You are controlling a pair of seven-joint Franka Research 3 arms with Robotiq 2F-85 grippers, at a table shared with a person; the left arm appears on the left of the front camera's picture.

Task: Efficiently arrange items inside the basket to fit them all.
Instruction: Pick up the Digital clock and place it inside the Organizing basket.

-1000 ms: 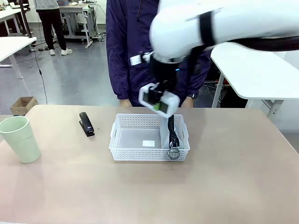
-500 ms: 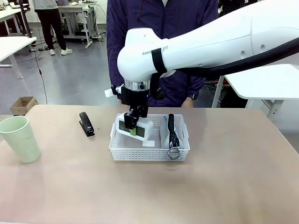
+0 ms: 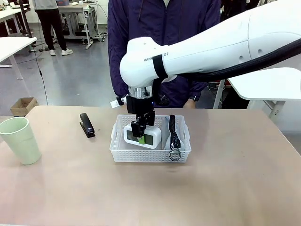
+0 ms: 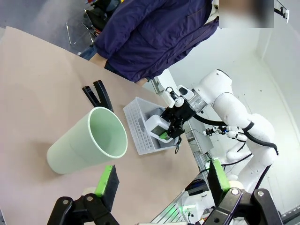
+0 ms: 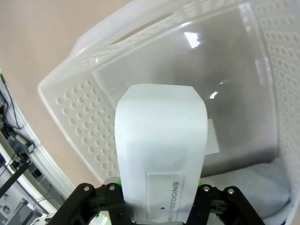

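R gripper [image 3: 141,137] clamped on white rectangular plastic clock [image 3: 151,136], low inside small white perforated plastic basket [image 3: 141,154], left half, beside grey zip pouch [image 3: 172,134]. Clock rigid, light, smooth, prob slippery; grip flat faces near top. L gripper [image 4: 162,180] wide, empty.

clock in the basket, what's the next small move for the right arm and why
Probably ease the clock down onto the basket floor, then open the jaws. It is upright within the walls on the left side, the right arm's jaws shut on it, and the pouch stands along the right wall, so that spot looks free.
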